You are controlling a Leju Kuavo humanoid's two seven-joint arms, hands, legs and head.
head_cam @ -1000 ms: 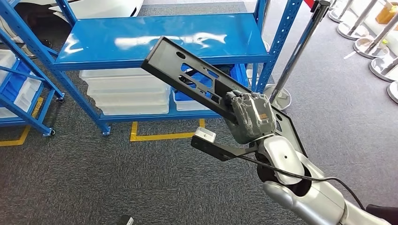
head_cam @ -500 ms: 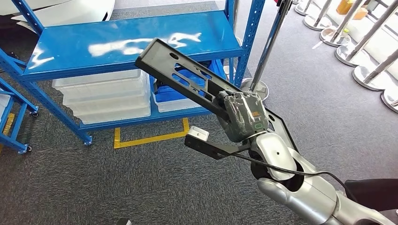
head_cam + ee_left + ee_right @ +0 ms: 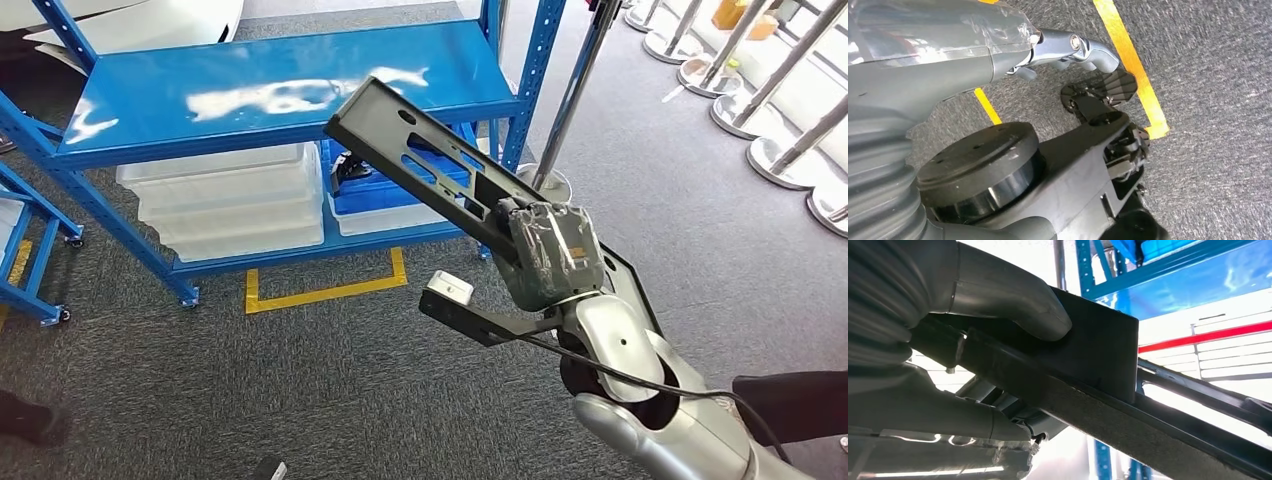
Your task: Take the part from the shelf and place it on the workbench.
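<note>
Right hand (image 3: 548,255) grips black part (image 3: 420,155) before blue shelf (image 3: 260,95)

Grey carpet floor (image 3: 300,390) throughout. Yellow tape outline (image 3: 325,290) on carpet just in front of rack. White plastic bins (image 3: 230,200) stacked on low level. Blue bin (image 3: 375,190) beside them, something dark inside. Second blue rack on castors (image 3: 30,270) at left edge. Chrome stanchion pole (image 3: 575,85) rising beside the big rack's right post, round base behind. More stanchion bases (image 3: 770,120) at upper right. Dark shoe (image 3: 25,418) at lower left edge. Dark sleeve (image 3: 795,400) at lower right.
</note>
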